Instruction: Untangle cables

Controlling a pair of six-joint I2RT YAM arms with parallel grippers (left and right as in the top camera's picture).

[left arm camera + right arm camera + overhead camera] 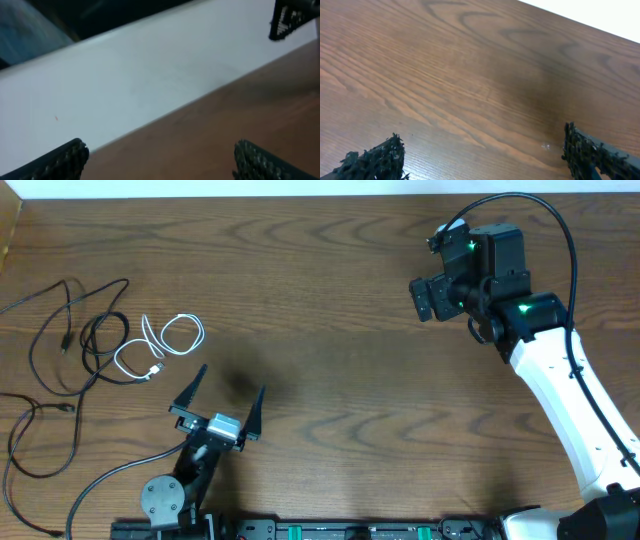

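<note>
In the overhead view, the cables lie at the table's left. A short white cable (160,345) is coiled in loops. A bunch of black cables (75,330) lies just left of it and overlaps it. Another black cable (35,435) loops near the left edge. My left gripper (225,395) is open and empty, just right of and below the white cable, not touching it. In the left wrist view my left gripper (160,160) shows bare table and a white surface. My right gripper (432,298) is far right at the back. In the right wrist view it (485,157) is open over bare wood.
The wooden table (330,380) ends in a white strip (125,85) at the back. A thicker black wire (110,480) runs from the left gripper's wrist toward the front left. The right arm (560,390) stretches along the right side.
</note>
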